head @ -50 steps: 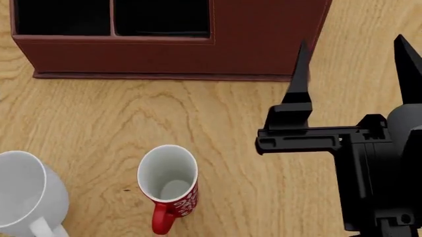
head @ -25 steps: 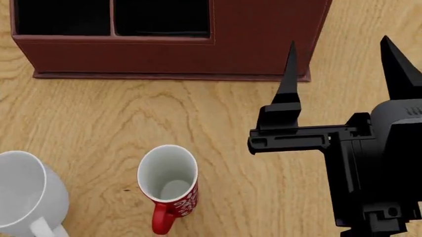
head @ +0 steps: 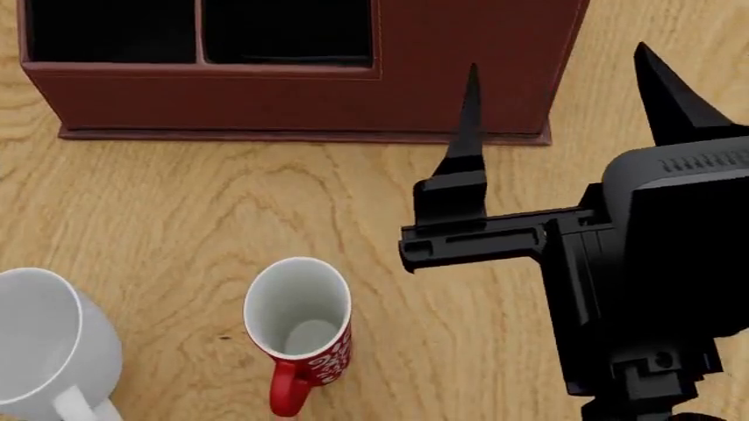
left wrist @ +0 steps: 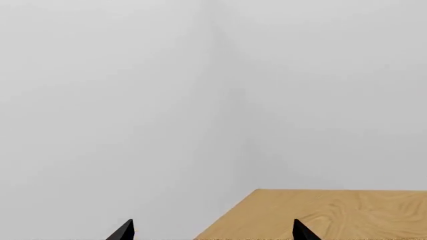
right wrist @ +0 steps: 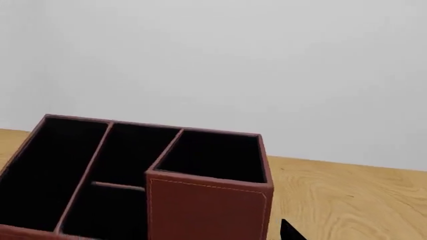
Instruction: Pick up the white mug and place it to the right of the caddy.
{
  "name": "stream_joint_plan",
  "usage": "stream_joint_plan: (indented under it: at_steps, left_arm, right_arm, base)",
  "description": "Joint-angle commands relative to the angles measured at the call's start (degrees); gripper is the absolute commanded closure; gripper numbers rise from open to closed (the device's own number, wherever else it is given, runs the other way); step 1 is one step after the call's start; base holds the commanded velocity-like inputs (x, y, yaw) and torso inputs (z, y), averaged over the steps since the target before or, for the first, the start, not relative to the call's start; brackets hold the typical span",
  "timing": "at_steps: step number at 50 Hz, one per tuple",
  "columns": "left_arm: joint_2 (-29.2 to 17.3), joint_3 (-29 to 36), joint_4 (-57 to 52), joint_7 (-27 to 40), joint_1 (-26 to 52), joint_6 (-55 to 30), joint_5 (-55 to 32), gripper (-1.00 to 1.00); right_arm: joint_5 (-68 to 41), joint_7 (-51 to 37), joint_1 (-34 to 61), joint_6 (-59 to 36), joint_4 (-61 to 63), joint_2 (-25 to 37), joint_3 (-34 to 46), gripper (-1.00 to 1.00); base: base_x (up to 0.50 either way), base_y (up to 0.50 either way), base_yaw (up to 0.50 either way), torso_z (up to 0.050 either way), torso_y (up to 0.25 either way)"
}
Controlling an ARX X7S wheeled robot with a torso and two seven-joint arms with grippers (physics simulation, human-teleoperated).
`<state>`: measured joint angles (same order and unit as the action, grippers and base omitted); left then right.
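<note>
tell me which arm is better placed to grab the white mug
Left. The white mug sits at the table's near left, beyond the red mug from the open right gripper; the left gripper hangs open off-table.

The head view looks steeply down, close over the tabletop [head: 175, 210] and the caddy [head: 293, 96], which the right wrist view also catches, low, near and facing the wall, while the left wrist view faces mostly blank wall past a tabletop corner.
</note>
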<state>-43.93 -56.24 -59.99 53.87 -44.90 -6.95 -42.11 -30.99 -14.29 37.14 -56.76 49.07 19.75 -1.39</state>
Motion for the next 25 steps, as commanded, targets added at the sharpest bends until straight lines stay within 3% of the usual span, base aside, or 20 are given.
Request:
stream_joint_plan:
  at_steps: [1,7,17,25]
  left_arm:
    - [1.41,-0.14,0.0,-0.68,-0.07,0.02,0.37,-1.0]
    - [1.65,-0.65,0.0,-1.15,-0.07,0.08,0.16,-1.0]
    - [3.2,-1.97,0.0,-3.11,-0.07,0.29,-0.09,-1.0]
    - [4.4,-2.67,0.0,-4.34,-0.07,0.47,-0.04,-1.0]
  right_arm:
    - [-9.23,-3.67,8.85,-17.19,6.34,-2.21,-0.6,-1.0]
    - [-20.82,-6.73,15.71,-32.63,8.56,-8.61,-7.31,-1.0]
    - [-55.76,-34.06,20.63,-32.02,-2.28,-8.26,-4.59,-1.0]
    - [-66.81,-44.93,23.37,-28.69,-6.65,-8.3,2.3,-1.0]
  base:
    - [0.0,0.0,0.0,0.0,0.0]
    - [0.0,0.0,0.0,0.0,0.0]
    - [0.0,0.0,0.0,0.0,0.0]
    - [0.0,0.0,0.0,0.0,0.0]
